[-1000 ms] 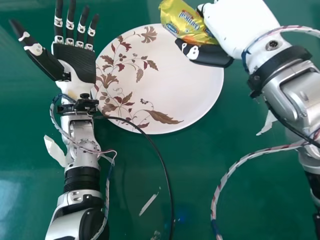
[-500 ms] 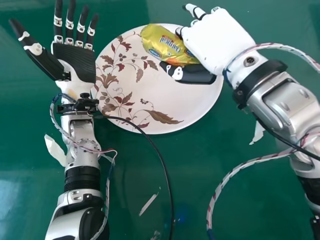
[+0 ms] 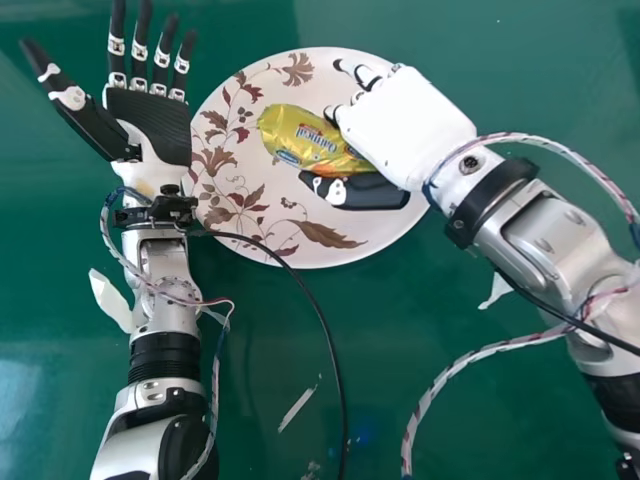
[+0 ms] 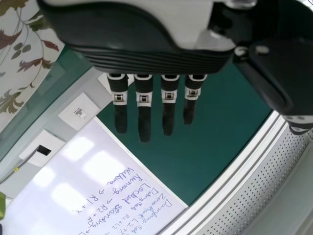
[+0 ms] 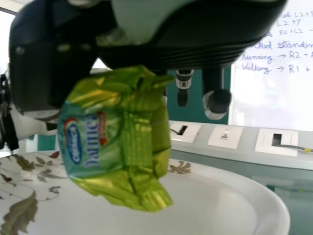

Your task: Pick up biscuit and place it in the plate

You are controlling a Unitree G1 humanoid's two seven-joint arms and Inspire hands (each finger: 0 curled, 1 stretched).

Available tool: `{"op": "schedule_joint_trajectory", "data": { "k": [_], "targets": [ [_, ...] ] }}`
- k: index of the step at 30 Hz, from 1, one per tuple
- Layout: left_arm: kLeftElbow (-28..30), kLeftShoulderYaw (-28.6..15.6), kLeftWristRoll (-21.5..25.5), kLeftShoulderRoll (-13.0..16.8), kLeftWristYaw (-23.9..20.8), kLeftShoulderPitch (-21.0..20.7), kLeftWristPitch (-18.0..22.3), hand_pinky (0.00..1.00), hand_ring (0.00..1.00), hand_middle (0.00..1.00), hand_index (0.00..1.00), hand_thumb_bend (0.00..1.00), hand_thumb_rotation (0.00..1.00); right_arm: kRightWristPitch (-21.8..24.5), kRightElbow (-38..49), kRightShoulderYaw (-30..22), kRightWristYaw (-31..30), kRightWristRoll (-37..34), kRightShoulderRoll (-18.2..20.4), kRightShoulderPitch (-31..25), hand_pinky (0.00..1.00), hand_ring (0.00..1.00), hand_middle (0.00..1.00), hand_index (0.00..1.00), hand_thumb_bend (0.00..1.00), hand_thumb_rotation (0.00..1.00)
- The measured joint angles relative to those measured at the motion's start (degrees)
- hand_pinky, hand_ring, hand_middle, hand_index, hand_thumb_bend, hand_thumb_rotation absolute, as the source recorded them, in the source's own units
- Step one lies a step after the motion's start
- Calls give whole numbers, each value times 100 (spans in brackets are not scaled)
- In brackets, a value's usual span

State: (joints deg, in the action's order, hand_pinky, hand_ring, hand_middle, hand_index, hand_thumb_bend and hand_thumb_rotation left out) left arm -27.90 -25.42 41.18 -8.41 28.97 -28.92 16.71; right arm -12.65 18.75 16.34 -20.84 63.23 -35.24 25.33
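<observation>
The biscuit, in its shiny yellow-green wrapper (image 3: 310,138), is grasped between the thumb and fingers of the white-and-black right hand (image 3: 405,120), above the round white plate with brown leaf patterns (image 3: 350,225). The plate is set on the green desk (image 3: 270,340); the packet does not appear to be resting in it yet. For a clean placing, the packet should be lowered straight until borne by the plate, then the thumb eased off, with the rim left unbumped. Left of the plate, the left hand (image 3: 150,120) is held idle, fingers straight.
</observation>
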Motion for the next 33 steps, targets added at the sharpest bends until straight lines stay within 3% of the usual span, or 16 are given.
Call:
{"op": "schedule_joint_trajectory", "data": {
  "k": [17,32,33],
  "targets": [
    [10,1,2,0,8,1,-27,76,76,84,90,100,48,-255,-316,343,82,135,47,-159,0,0,0,3,0,0],
    [16,-8,69,-4,47,6,-99,78,77,84,90,100,52,-323,-714,610,527,298,44,-135,0,0,0,2,0,0],
    [20,-22,136,1,91,3,-176,77,77,84,90,100,52,-322,-745,625,538,299,44,-126,0,0,0,2,7,0]
  ]
}}
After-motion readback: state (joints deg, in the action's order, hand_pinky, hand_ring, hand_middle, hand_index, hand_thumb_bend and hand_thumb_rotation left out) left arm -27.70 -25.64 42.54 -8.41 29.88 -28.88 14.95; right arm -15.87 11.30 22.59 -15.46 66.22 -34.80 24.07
